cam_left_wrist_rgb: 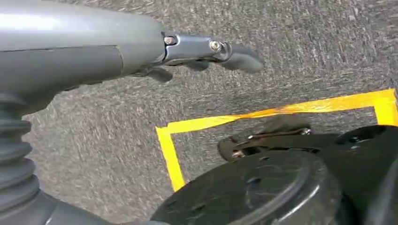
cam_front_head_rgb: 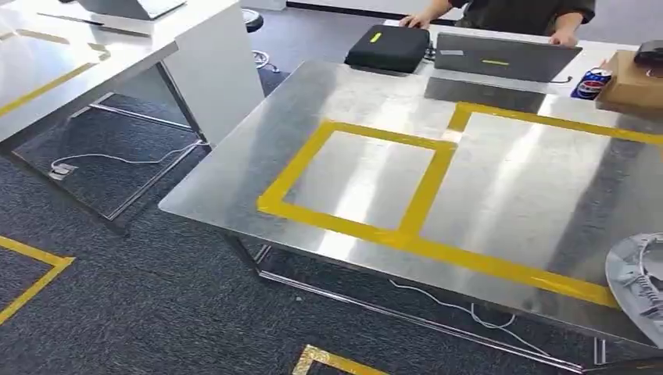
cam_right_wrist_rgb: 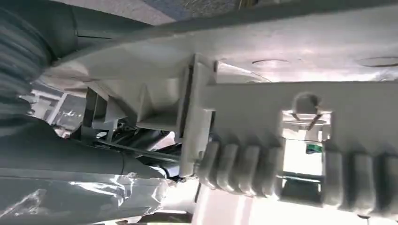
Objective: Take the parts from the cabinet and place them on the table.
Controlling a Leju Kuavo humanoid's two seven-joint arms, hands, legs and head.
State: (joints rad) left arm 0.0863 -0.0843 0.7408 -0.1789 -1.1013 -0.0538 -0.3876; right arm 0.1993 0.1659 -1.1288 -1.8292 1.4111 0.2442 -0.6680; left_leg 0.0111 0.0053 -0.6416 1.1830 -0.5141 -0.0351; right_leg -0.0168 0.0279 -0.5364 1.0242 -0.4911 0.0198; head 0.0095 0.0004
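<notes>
Grey part (cam_right_wrist_rgb: pixel 263 126) against right hand (cam_right_wrist_rgb: pixel 70 154)

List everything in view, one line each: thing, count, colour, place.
metal table: one, silver, centre, marked with yellow tape outlines
part: one, light grey, ribbed, held by the right hand; its edge shows at the table's near right
case: one, black, far edge
laptop: one, grey, far edge, beside the case
can: one, blue, far right
cardboard box: one, brown, right of the can
white table: one, far left
person: one, dark top, behind the laptop
left hand: grey, over carpet, holding nothing
right hand: grey, gripping the part
</notes>
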